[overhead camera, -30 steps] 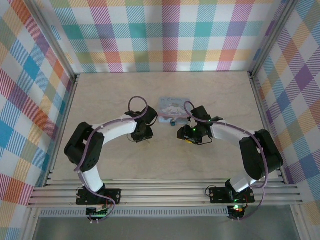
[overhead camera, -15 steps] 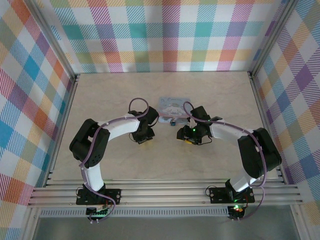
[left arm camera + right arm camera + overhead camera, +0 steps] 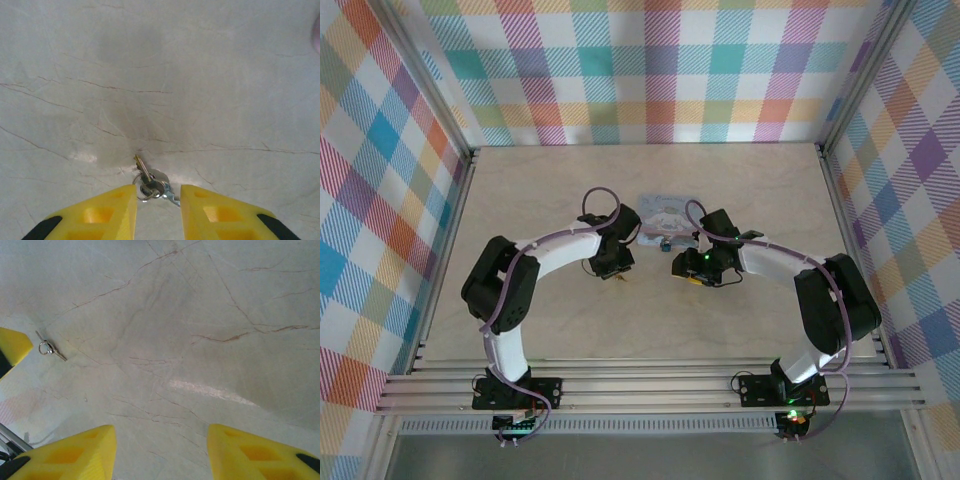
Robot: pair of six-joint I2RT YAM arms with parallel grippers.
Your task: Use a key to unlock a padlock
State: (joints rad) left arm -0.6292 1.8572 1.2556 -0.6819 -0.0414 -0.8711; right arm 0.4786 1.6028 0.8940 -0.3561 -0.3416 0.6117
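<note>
A small bunch of keys on a ring [image 3: 149, 184] lies flat on the marble-look table; one brass key [image 3: 141, 167] points away from me. My left gripper [image 3: 158, 194] is open and low over the table, with its yellow fingers [image 3: 112, 207] on either side of the ring, not closed on it. From above, the keys [image 3: 620, 281] lie just in front of the left gripper [image 3: 616, 266]. The tiny blue padlock [image 3: 665, 244] rests by the tin's near edge. My right gripper [image 3: 159, 436] is open over bare table; the keys [image 3: 50, 349] lie far to its left.
A pale blue tin with a cartoon picture [image 3: 668, 213] lies flat behind the padlock, between the two wrists. Both arms curve inward, and the right gripper [image 3: 688, 270] stands close to the left one. Aluminium rails border the table's sides and near edge.
The left arm has swung a little right and forward, bringing its gripper over the keys, and its jaws have narrowed slightly. The right arm has barely moved.
</note>
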